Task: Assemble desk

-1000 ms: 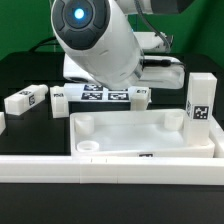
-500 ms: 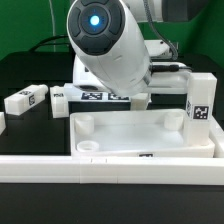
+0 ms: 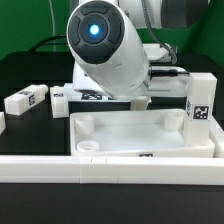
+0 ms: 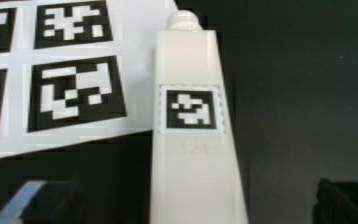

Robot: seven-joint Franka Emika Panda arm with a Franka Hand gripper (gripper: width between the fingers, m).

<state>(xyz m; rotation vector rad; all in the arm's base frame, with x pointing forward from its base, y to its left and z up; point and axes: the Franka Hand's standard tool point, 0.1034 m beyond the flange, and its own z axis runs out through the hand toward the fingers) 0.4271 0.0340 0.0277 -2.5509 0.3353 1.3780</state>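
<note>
In the wrist view a white square-section leg (image 4: 194, 110) with a black-and-white tag lies on the black table beside the marker board (image 4: 51, 70). My gripper (image 4: 194, 205) hangs over it, open. One dark fingertip (image 4: 34, 200) shows on each side of the leg, with a gap to the leg on both sides. In the exterior view the arm's white body hides the gripper. The desk top (image 3: 150, 138), a white rimmed tray, lies in front of the arm. Another leg (image 3: 25, 100) lies at the exterior view's left. A third (image 3: 200, 100) stands upright at the tray's right corner.
A long white border rail (image 3: 110, 166) runs across the front of the exterior view, just before the tray. The marker board (image 3: 95, 95) lies behind the tray, largely covered by the arm. Black table surface surrounds the parts.
The arm has swung toward the exterior view's right and come lower, covering more of the marker board. The jaws have stayed wide and the parts have not moved.
</note>
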